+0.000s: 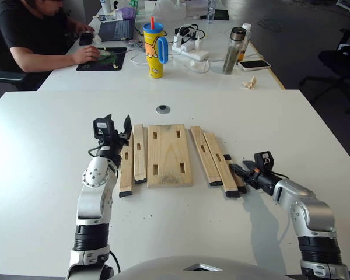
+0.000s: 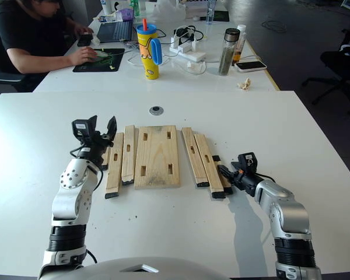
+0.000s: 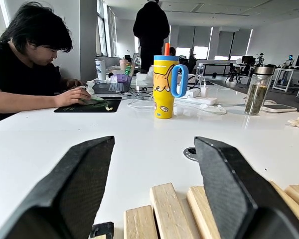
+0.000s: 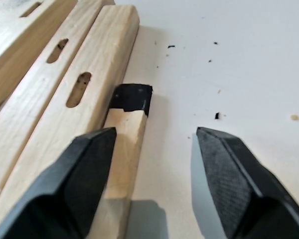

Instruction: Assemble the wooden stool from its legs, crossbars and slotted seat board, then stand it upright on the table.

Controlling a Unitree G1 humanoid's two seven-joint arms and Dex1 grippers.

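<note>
The slotted seat board [image 1: 170, 154] lies flat at the table's middle. Two wooden legs [image 1: 139, 153] lie side by side on its left, with two more slotted legs [image 1: 213, 157] on its right. My left gripper [image 1: 119, 127] hangs open just over the far ends of the left pieces [image 3: 167, 209], holding nothing. My right gripper [image 1: 239, 172] is open and low over the table. One of its fingers [image 4: 84, 169] is above a short crossbar [image 4: 127, 134] with black tape on its end. The other finger is over bare table beside it.
A round cable grommet [image 1: 163, 109] sits in the table beyond the board. On the table behind stand a yellow mug [image 1: 154, 49], a glass bottle [image 1: 234, 49], cables and a phone [image 1: 254, 65]. White table surface [image 1: 41, 151] stretches wide on both sides.
</note>
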